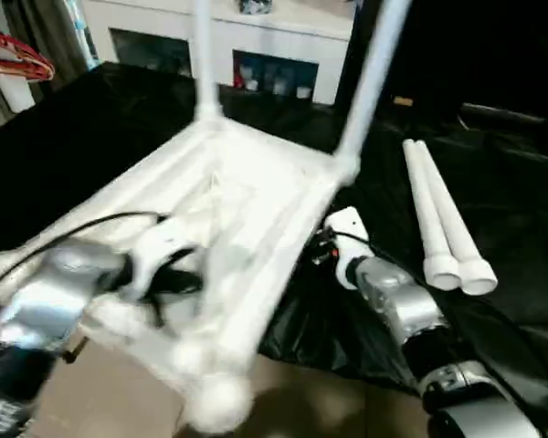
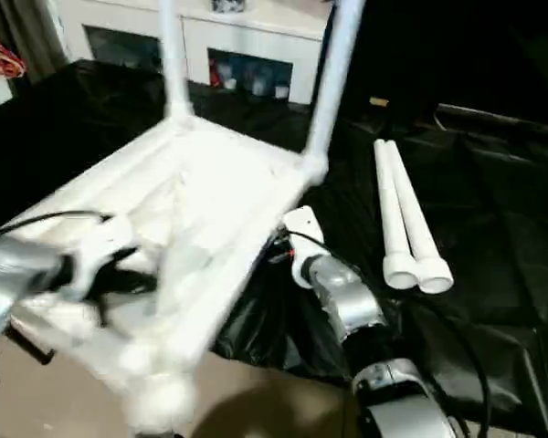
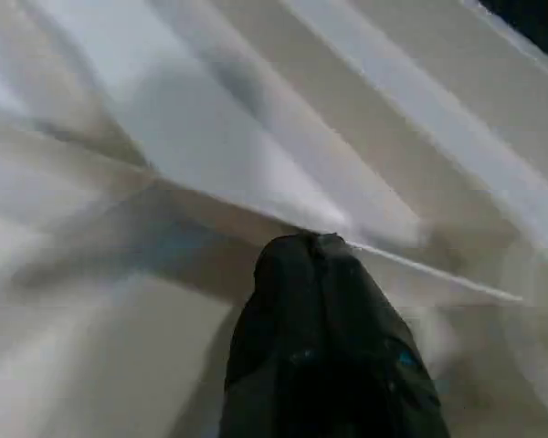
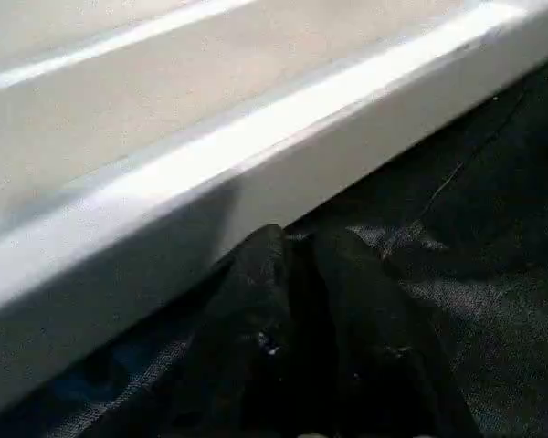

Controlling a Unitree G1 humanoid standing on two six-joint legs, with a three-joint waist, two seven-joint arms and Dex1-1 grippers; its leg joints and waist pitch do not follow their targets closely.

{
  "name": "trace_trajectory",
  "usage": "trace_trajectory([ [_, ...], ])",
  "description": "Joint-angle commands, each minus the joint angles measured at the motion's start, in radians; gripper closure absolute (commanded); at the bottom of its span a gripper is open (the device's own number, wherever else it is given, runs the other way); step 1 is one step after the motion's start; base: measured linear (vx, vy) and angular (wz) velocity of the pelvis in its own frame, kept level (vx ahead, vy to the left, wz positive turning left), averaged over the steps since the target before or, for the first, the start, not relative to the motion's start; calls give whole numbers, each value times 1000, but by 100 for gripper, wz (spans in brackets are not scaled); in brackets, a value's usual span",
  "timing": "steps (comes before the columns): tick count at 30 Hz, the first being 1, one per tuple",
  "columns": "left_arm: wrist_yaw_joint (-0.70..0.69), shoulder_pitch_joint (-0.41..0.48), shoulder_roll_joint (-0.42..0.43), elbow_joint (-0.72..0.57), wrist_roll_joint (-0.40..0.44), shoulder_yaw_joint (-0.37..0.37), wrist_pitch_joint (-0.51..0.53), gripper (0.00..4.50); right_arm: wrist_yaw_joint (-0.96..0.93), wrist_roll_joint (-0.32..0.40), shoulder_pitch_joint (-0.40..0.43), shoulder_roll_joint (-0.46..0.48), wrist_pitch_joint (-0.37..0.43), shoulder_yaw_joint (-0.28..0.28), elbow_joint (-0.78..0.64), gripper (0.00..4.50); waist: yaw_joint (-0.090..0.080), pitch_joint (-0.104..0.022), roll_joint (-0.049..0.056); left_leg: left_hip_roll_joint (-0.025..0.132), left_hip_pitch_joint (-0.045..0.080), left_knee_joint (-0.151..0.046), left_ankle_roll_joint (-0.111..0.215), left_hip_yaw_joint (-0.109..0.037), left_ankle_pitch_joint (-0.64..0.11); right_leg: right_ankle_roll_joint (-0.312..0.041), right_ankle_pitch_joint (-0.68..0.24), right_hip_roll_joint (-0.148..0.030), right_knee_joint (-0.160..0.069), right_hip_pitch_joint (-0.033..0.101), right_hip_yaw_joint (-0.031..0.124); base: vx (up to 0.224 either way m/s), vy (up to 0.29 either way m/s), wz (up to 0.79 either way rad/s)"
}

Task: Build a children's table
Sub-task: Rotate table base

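The children's table point(image 1: 247, 201) lies upside down, ribbed underside up, partly on the black-covered desk point(image 1: 493, 192) and overhanging its near edge. Two white legs point(image 1: 370, 73) are already seated in the far corner sockets and stand upright; two loose legs point(image 1: 443, 228) lie side by side on the black cover, well apart to the right.

The top is judged light and fairly stiff, being hollow moulded plastic, but smooth and likely slippery. Its raised rim and ribs offer the best purchase; the flat panels between them offer none. The loose legs are best taken near the middle, as they can be expected to roll.

The left claw point(image 3: 315, 251) is seen fully closed, its tips pinching a thin rib of the underside. The right claw point(image 4: 297, 246) is seen nearly closed, just under the table's side rim, with nothing visibly gripped; whether it touches the rim cannot be told.

The near corner sockets are blurred, the upright legs are cut off above, and the right claw's tips are hidden beneath the rim in the head views.
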Motion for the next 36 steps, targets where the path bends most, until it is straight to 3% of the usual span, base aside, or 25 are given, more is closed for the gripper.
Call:
trace_trajectory([
  [1, 48, -45, -34, 63, 22, -21, -47, 450, 9, -3, -20, 6, -13, 1, 10, 429, 0, -65, 27, -6, 2, -81, -49, 4, -259, -151, -249, -43, -77, 51, 41, 0, 0, 0],
  [2, 88, -76, -61, 120, 36, -23, -75, 450, 6, -4, -23, 3, -17, -3, 9, 440, -1, -66, 29, -5, 2, -81, -52, 3, -257, -153, -239, -42, -76, 51, 41, 0, 0, 0],
  [3, 123, -103, -84, 170, 50, -25, -100, 450, 4, -3, -25, 0, -20, -6, 8, 440, -2, -68, 22, -7, -2, -79, -50, 3, -239, -149, -216, -39, -75, 55, 39, 0, 0, 0],
  [5, 171, -149, -116, 260, 73, -34, -141, 450, 1, -6, -28, -8, -23, -10, 4, 440, -1, -71, 21, -9, -5, -75, -44, 4, -193, -158, -151, -37, -68, 58, 40, 0, 0, 0],
  [6, 221, -191, -140, 347, 102, -50, -183, 450, 2, -10, -29, -20, -26, -11, -3, 440, 0, -71, 26, -10, -2, -74, -43, 5, -193, -160, -142, -36, -70, 56, 39, 0, 0, 0],
  [7, 255, -222, -156, 413, 122, -63, -213, 450, 15, -10, -26, -36, -23, -11, -23, 440, 2, -72, 38, -12, -2, -72, -44, 4, -202, -161, -136, -34, -69, 56, 39, 0, 0, 0],
  [8, 255, -222, -156, 413, 122, -63, -213, 450, 15, -10, -26, -36, -23, -11, -23, 440, 3, -72, 34, -11, 1, -72, -44, 6, -212, -160, -137, -35, -72, 55, 39, 0, 0, 0],
  [9, 293, -260, -175, 497, 146, -79, -254, 450, 39, -9, -20, -55, -24, -9, -50, 440, 3, -72, 27, -11, -5, -73, -42, 3, -207, -160, -136, -36, -69, 62, 37, 0, 0, 0],
  [10, 331, -291, -192, 564, 165, -89, -285, 450, 82, -2, -6, -80, -24, -4, -95, 440, 4, -73, 36, -12, -1, -70, -39, 4, -212, -157, -128, -35, -73, 60, 38, 0, 0, 0],
  [11, 355, -305, -203, 593, 167, -85, -294, 450, 112, 4, 3, -95, -20, 1, -122, 440, 7, -75, 32, -11, -1, -68, -35, 4, -204, -160, -110, -35, -70, 62, 37, 0, 0, 0],
  [12, 401, -333, -224, 645, 175, -81, -311, 450, 185, 17, 27, -129, -10, 15, -188, 440, 9, -72, 27, -14, -8, -67, -23, 3, -190, -156, -91, -31, -69, 69, 36, 0, 0, 0],
  [13, 419, -344, -233, 665, 178, -79, -318, 450, 220, 24, 39, -145, -4, 23, -218, 440, 17, -75, 28, -10, -6, -64, -12, 2, -179, -159, -69, -35, -66, 68, 37, 0, 0, 0],
  [14, 454, -365, -252, 709, 177, -67, -335, 450, 275, 37, 63, -178, 9, 35, -276, 440, 21, -75, 27, -11, -11, -64, -5, 1, -161, -164, -59, -36, -65, 72, 35, 0, 0, 0],
  [16, 493, -386, -271, 749, 173, -53, -352, 450, 326, 53, 86, -213, 33, 46, -336, 440, 24, -74, 25, -11, -9, -62, -2, 2, -161, -163, -63, -35, -67, 72, 35, 0, 0, 0],
  [18, 616, -453, -320, 887, 156, -7, -425, 450, 441, 101, 139, -301, 91, 64, -479, 440, 33, -73, 36, -14, -11, -59, 8, 1, -180, -171, -71, -31, -72, 75, 33, 0, 0, 0],
  [19, 637, -460, -326, 902, 153, 0, -439, 450, 460, 108, 148, -317, 99, 69, -503, 440, 39, -73, 35, -13, -4, -57, 14, 2, -188, -166, -74, -30, -77, 73, 34, 0, 0, 0],
  [20, 668, -471, -335, 924, 148, 11, -459, 450, 490, 118, 162, -343, 111, 76, -539, 440, 47, -75, 32, -11, -13, -57, 24, -2, -172, -162, -64, -35, -71, 81, 34, 0, 0, 0],
  [21, 679, -475, -343, 928, 137, 24, -467, 450, 516, 129, 173, -365, 122, 82, -567, 440, 51, -74, 36, -10, -11, -57, 24, -2, -173, -161, -79, -37, -73, 76, 33, 0, 0, 0],
  [22, 688, -482, -350, 942, 131, 32, -480, 450, 540, 137, 184, -382, 135, 86, -594, 440, 52, -73, 32, -10, -14, -57, 19, -3, -170, -163, -99, -39, -73, 77, 32, 0, 0, 0],
  [26, 748, -504, -380, 986, 79, 96, -553, 450, 617, 153, 224, -447, 173, 91, -678, 440, 64, -73, 33, -8, -12, -54, 26, -2, -177, -174, -106, -38, -75, 73, 32, 0, 0, 0],
  [31, 686, -511, -370, 988, 62, 112, -603, 450, 611, 160, 247, -469, 212, 88, -728, 440, 63, -73, 34, -7, -11, -57, 14, -4, -186, -171, -127, -40, -77, 72, 32, 0, 0, 0],
  [34, 453, -462, -333, 874, 23, 90, -601, 450, 631, 186, 270, -489, 243, 90, -776, 440, 62, -71, 29, -2, -13, -60, 11, -3, -180, -185, -113, -44, -73, 71, 33, 0, 0, 0],
  [35, 309, -419, -303, 793, 3, 57, -599, 450, 641, 191, 279, -500, 251, 93, -790, 440, 62, -71, 25, -1, -12, -60, 11, -4, -177, -187, -111, -46, -72, 72, 33, 0, 0, 0],
  [36, 309, -419, -303, 793, 3, 57, -599, 450, 641, 191, 279, -500, 251, 93, -790, 440, 60, -71, 30, 3, -17, -63, 11, -4, -165, -195, -98, -47, -67, 71, 34, 0, 0, 0],
])
